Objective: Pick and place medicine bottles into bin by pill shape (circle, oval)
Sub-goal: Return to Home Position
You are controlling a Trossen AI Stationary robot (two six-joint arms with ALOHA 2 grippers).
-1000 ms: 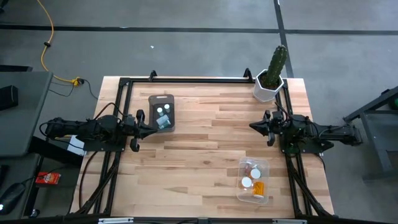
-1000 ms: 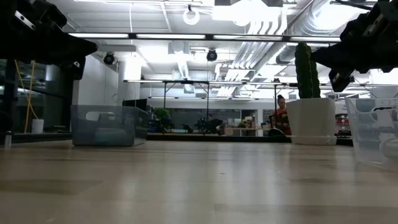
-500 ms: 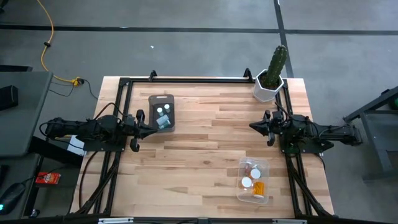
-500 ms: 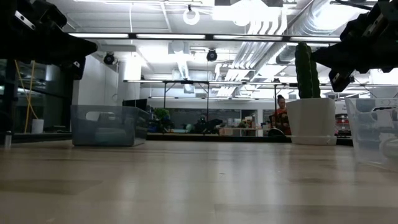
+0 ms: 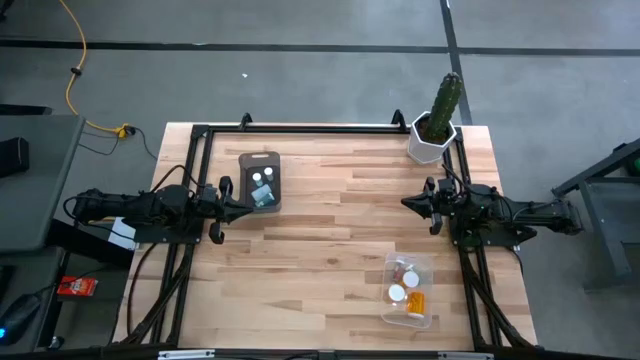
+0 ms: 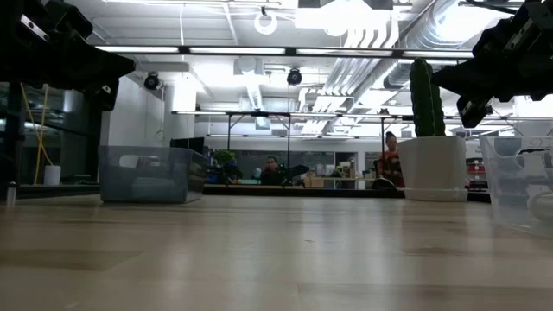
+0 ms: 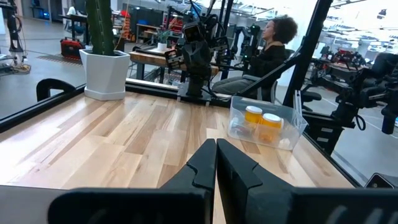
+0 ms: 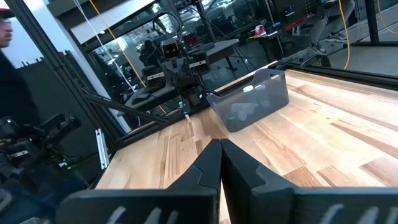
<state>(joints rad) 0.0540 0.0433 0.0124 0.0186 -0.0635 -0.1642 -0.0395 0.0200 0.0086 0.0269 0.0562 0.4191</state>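
Medicine bottles [image 5: 397, 293] lie sorted in two bins on the wooden table [image 5: 330, 240]. The orange bottles [image 7: 253, 115], translucent amber with white caps, sit close together in the clear bin [image 5: 428, 268], toward the lower right of the high view. From above they show as white round caps and orange bodies. The pale bottles [image 5: 256, 177], whitish with light tops, rest in the gray bin [image 5: 262, 160] toward the upper left. Through its smoky wall in the right wrist view they are only pale blurs.

The left gripper [image 5: 243, 206] hangs above the table just beside the gray bin, its fingers pressed together and holding nothing. The right gripper [image 5: 407, 203] hangs over the table's right side, between the clear bin and a tall green cactus [image 5: 447, 95] in a white pot [image 5: 428, 145] at the far right corner. Its fingers are also closed together and empty. Beyond the table a person [image 7: 273, 43] sits.
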